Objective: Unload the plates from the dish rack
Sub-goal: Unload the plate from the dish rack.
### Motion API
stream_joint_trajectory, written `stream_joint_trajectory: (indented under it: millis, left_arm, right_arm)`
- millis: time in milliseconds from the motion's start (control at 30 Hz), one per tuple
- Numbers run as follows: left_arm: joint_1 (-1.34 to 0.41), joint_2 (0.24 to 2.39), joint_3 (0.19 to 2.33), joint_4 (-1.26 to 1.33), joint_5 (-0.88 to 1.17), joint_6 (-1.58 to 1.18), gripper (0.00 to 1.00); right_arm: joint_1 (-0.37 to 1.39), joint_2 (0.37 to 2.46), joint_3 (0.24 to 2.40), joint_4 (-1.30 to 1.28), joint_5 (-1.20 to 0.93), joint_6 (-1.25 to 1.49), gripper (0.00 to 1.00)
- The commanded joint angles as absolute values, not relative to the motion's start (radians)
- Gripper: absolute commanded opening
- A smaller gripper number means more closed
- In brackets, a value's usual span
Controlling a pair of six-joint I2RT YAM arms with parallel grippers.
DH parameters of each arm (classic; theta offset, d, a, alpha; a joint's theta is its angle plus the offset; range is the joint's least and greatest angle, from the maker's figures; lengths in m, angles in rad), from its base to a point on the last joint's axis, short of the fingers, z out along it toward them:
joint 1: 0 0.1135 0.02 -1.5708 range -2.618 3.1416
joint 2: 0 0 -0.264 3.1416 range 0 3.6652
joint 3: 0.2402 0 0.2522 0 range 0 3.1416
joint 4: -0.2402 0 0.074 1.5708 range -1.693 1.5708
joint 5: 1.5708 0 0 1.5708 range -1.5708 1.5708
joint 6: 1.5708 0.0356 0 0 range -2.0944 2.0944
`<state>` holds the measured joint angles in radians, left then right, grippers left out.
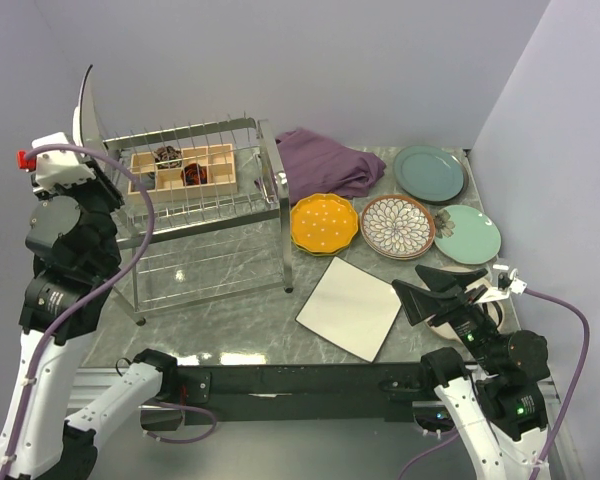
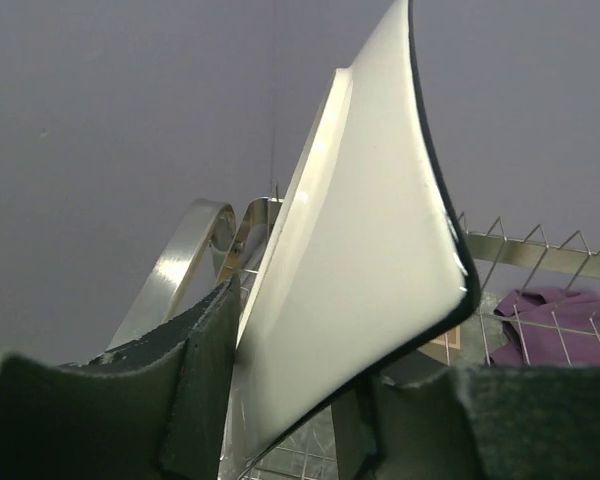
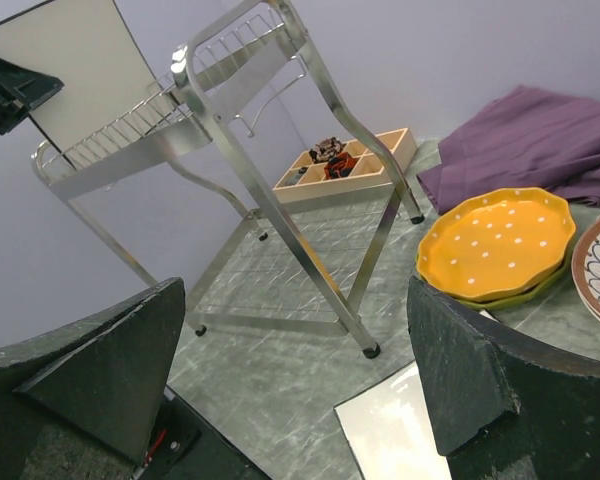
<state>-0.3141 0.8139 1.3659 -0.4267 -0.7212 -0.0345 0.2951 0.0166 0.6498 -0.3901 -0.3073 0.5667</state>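
The left claw (image 2: 290,405) is closing on a white square plate (image 2: 370,250), which stands upright at the left end of the dish rack (image 1: 205,215). The right claw (image 3: 295,340) hangs open over the counter (image 1: 250,320). Behind the rack, a wooden box (image 1: 180,165) holds small dark items (image 1: 167,154) in two compartments. A second square plate (image 1: 348,308) lies flat on the counter near an orange dotted plate (image 1: 324,222)
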Motion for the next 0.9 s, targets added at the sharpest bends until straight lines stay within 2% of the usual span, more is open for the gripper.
stream_joint_trajectory:
  millis: [0, 67, 100, 267, 333, 867]
  left_arm:
    - [-0.314, 0.810, 1.361, -0.399, -0.689, -0.038, 0.38]
    - [-0.314, 0.821, 1.376, -0.408, -0.689, -0.035, 0.35]
    - [-0.314, 0.825, 1.381, -0.411, -0.683, -0.034, 0.29]
    - [-0.314, 0.831, 1.410, -0.407, -0.698, -0.012, 0.16]
    - [-0.314, 0.828, 1.417, -0.400, -0.718, 0.004, 0.02]
    - [-0.314, 0.804, 1.453, -0.111, -0.790, 0.268, 0.01]
  right_arm:
    - [0.307, 0.006, 0.670, -0.380, -0.302, 0.551, 0.97]
    - [0.305, 0.006, 0.672, -0.380, -0.304, 0.551, 0.97]
    - [0.307, 0.006, 0.672, -0.380, -0.302, 0.551, 0.97]
    - [0.305, -0.020, 0.669, -0.377, -0.302, 0.551, 0.98]
    - [0.304, -0.020, 0.669, -0.379, -0.301, 0.551, 0.98]
    - [0.305, -0.005, 0.655, -0.362, -0.295, 0.555, 0.98]
